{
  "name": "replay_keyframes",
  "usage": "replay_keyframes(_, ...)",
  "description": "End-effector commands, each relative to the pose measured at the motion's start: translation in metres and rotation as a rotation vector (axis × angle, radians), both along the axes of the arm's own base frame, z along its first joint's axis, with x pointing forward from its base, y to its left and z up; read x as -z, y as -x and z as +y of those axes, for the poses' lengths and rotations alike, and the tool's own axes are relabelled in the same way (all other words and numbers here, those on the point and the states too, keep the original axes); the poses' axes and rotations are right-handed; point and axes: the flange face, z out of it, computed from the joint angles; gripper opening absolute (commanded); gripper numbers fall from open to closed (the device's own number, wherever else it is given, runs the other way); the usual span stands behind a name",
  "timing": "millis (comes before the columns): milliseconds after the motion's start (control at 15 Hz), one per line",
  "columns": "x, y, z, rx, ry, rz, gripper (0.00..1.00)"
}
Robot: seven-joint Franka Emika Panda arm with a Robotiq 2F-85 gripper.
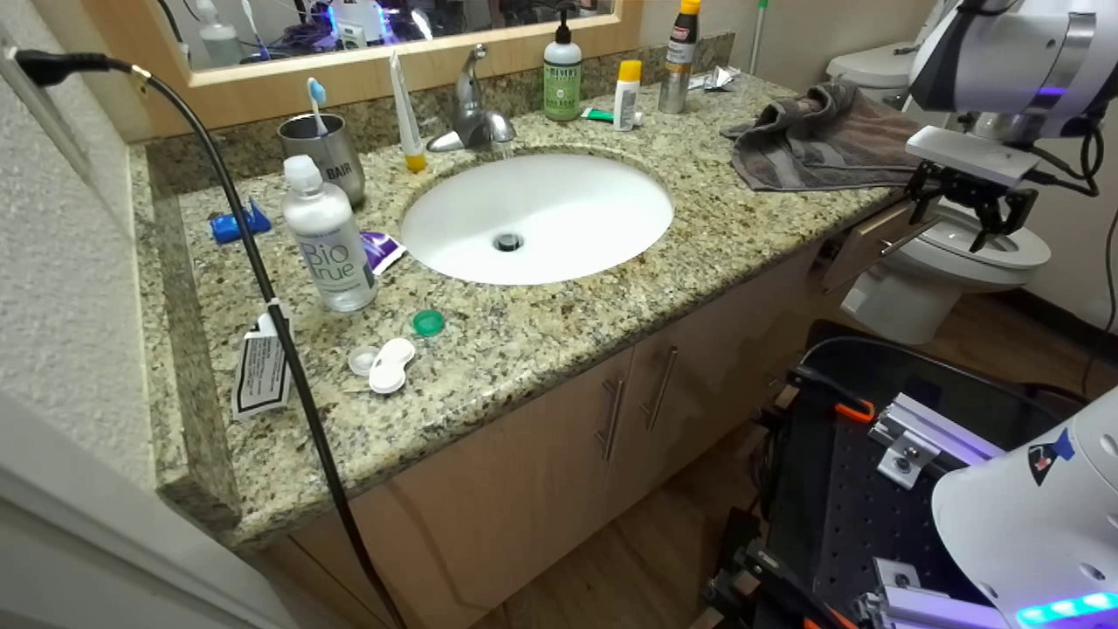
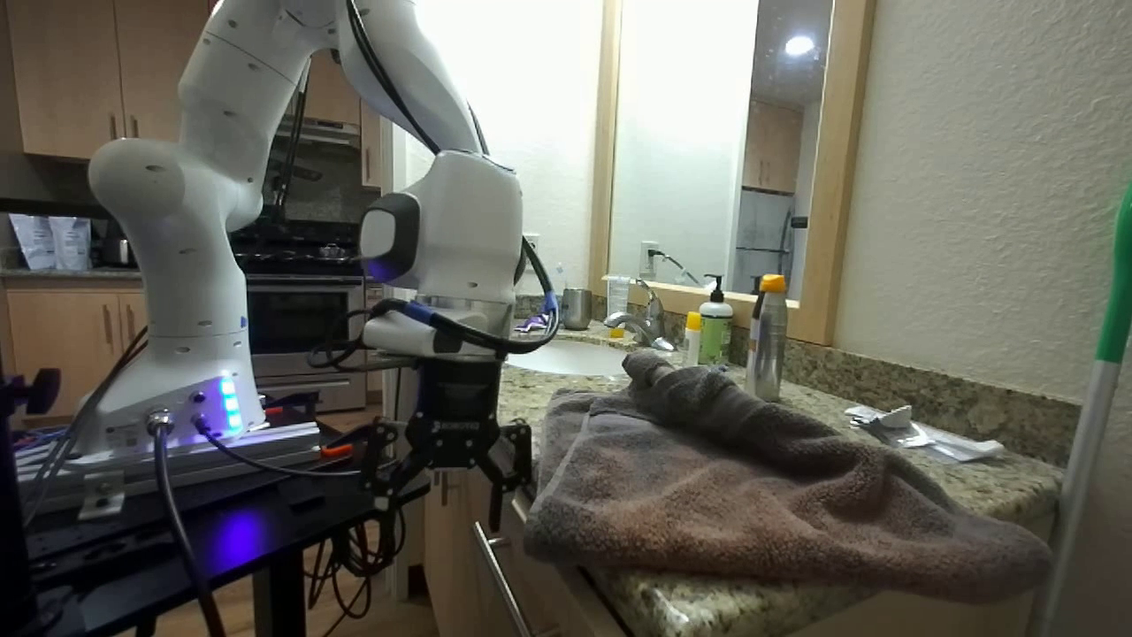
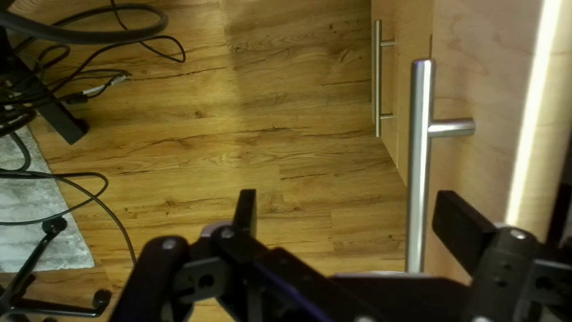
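My black gripper (image 1: 954,223) is open and holds nothing, hanging at the toilet end of the vanity. In an exterior view, the gripper (image 2: 439,509) is just above a long metal drawer handle (image 2: 502,575). The wooden drawer (image 1: 873,240) stands partly pulled out under the counter edge. In the wrist view, the bar handle (image 3: 419,165) runs through the gap of the gripper (image 3: 346,201), closer to the right-hand finger; contact is not visible. A grey-brown towel (image 2: 707,495) lies bunched on the counter beside the gripper, its edge hanging over the front.
The granite counter (image 1: 559,323) carries a white sink (image 1: 603,201) with running faucet (image 1: 476,109), soap bottle (image 1: 562,79), spray can (image 1: 679,61), BioTrue bottle (image 1: 327,236) and lens case (image 1: 391,365). A toilet (image 1: 987,253) stands beyond. Loose cables (image 3: 89,67) lie on the floor.
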Motion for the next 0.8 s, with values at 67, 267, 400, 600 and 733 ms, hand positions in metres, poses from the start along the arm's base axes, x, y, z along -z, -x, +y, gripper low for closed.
replay_keyframes(67, 0.007, 0.012, 0.000, 0.025, -0.007, 0.029, 1.00)
replay_keyframes(267, 0.008, 0.007, 0.007, 0.044, 0.018, -0.016, 1.00)
replay_keyframes(400, 0.007, -0.006, 0.016, 0.067, 0.029, -0.068, 1.00)
replay_keyframes(600, 0.014, -0.009, 0.013, 0.084, 0.015, -0.047, 1.00)
replay_keyframes(733, 0.017, -0.010, 0.019, 0.089, 0.018, -0.056, 1.00)
